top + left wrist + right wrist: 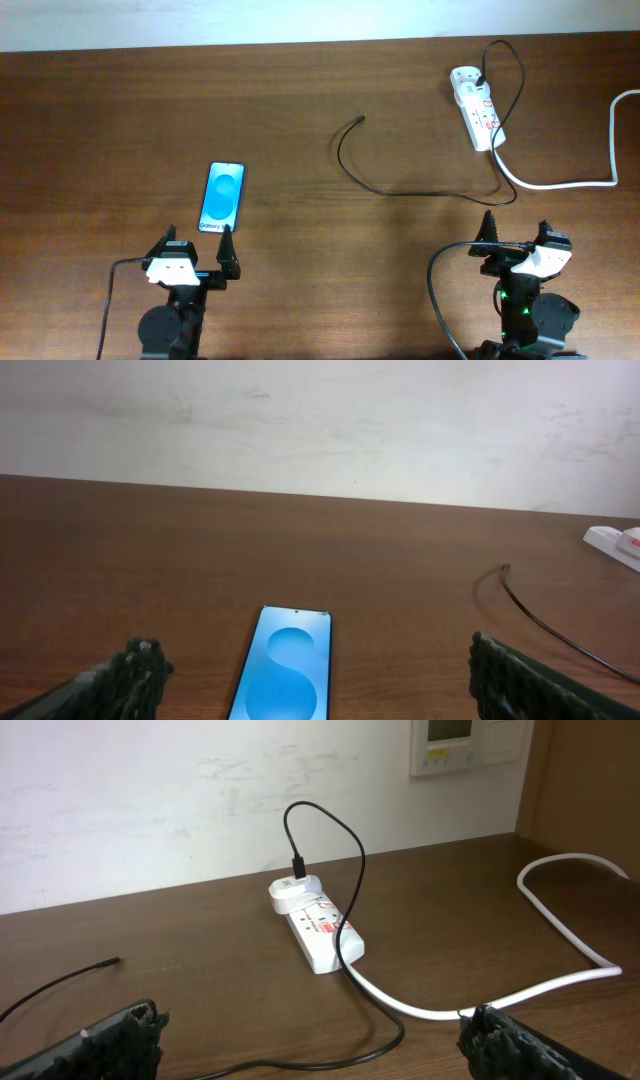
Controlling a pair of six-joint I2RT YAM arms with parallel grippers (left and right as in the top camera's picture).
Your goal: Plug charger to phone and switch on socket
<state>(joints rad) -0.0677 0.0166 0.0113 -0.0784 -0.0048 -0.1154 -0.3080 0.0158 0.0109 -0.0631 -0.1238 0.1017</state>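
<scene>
The phone [222, 197] lies flat on the table at the left, blue screen up; it also shows in the left wrist view [286, 674]. My left gripper [196, 246] is open and empty just in front of it [315, 680]. The black charger cable [400, 190] runs from the white socket [477, 107] across the table, its free plug tip [360, 118] lying mid-table. In the right wrist view the socket [318, 925] stands ahead and the cable [370, 1040] curves near my open, empty right gripper [320, 1045], which sits front right [515, 240].
The socket's thick white cord [560, 183] loops off to the right edge [560, 980]. A white wall stands behind the table, with a wall panel [465, 745] at the upper right.
</scene>
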